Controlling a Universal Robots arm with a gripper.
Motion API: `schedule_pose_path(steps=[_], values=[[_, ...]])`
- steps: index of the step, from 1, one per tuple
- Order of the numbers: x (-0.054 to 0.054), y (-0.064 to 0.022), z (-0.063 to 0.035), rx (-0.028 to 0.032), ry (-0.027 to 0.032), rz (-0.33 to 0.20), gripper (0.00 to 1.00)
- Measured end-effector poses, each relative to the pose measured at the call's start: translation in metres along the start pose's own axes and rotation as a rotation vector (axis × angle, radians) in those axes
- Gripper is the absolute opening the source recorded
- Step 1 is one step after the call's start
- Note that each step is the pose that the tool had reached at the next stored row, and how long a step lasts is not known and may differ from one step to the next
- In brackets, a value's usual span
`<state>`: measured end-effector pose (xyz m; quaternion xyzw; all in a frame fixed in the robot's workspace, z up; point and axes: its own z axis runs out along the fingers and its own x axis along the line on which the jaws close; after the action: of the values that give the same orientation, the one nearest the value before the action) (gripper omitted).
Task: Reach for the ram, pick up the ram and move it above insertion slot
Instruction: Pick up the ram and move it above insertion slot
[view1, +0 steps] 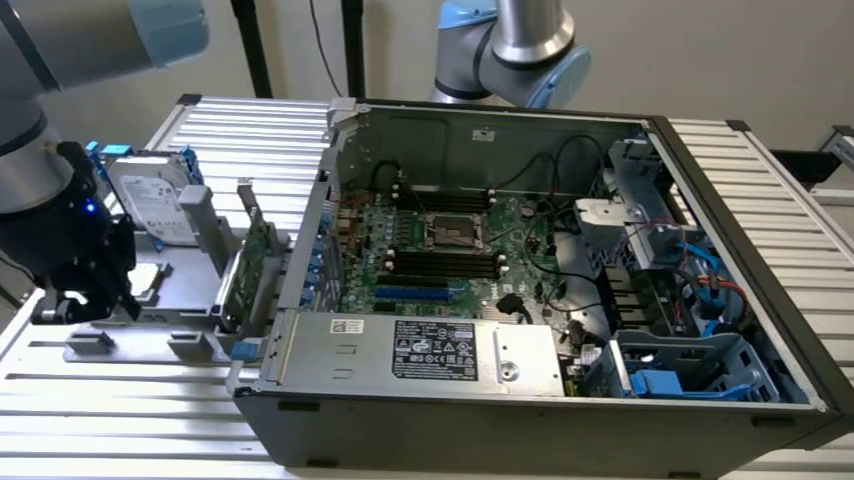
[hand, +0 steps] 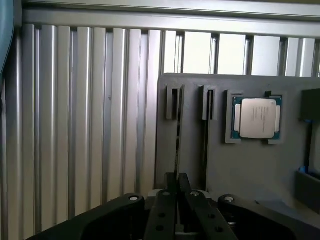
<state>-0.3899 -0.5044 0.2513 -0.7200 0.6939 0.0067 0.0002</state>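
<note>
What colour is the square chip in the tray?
The square chip is silvery with a green border, best seen in the wrist view.

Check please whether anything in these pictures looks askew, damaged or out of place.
Nothing stands out. The computer case lies open with no loose parts seen; the hard drive rests in its holder and the processor sits square in its recess on the gray tray.

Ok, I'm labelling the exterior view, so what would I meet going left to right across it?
gripper → hard drive → green card → motherboard → drive cage
</note>
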Motion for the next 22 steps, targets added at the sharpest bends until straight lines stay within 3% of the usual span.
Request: schedule_pose_path(steps=[7,22], values=[[0.0,-0.0032,-0.0316,0.0,-0.0002,0.0,0.14],[-0.005,-0.0328,-0.0975,-0.0001,-0.0009,-0.003,0.14]])
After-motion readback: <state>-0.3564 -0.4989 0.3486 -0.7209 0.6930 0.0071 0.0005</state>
